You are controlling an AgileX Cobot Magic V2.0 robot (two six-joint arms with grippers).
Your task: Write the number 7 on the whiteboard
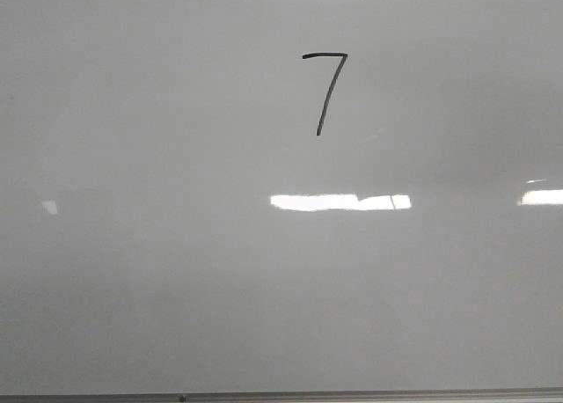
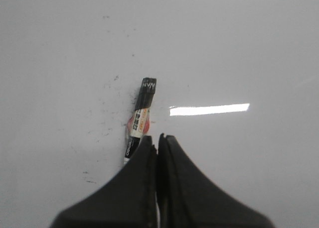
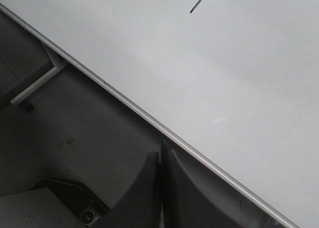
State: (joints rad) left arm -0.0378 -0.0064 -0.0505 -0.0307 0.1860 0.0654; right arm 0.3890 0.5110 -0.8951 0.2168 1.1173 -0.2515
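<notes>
Whiteboard [image 1: 132, 271] carries the number 7 [image 1: 325, 91] in thin black marker, toward its far edge and a little right of centre. Left gripper [image 2: 157, 141] has its jaws pressed together, a marker [image 2: 139, 118] lying on the board just beside them — not grasped. Right gripper [image 3: 162, 156] is clenched too, hovering beyond the board's framed edge.

From the left wrist camera I see a black-capped marker [image 2: 139, 119] with a white label, lying among small dark specks [image 2: 107, 86]. My right wrist camera shows dark flooring [image 3: 75, 138], a pale metal stand leg [image 3: 37, 83], and a dark box corner [image 3: 75, 200].
</notes>
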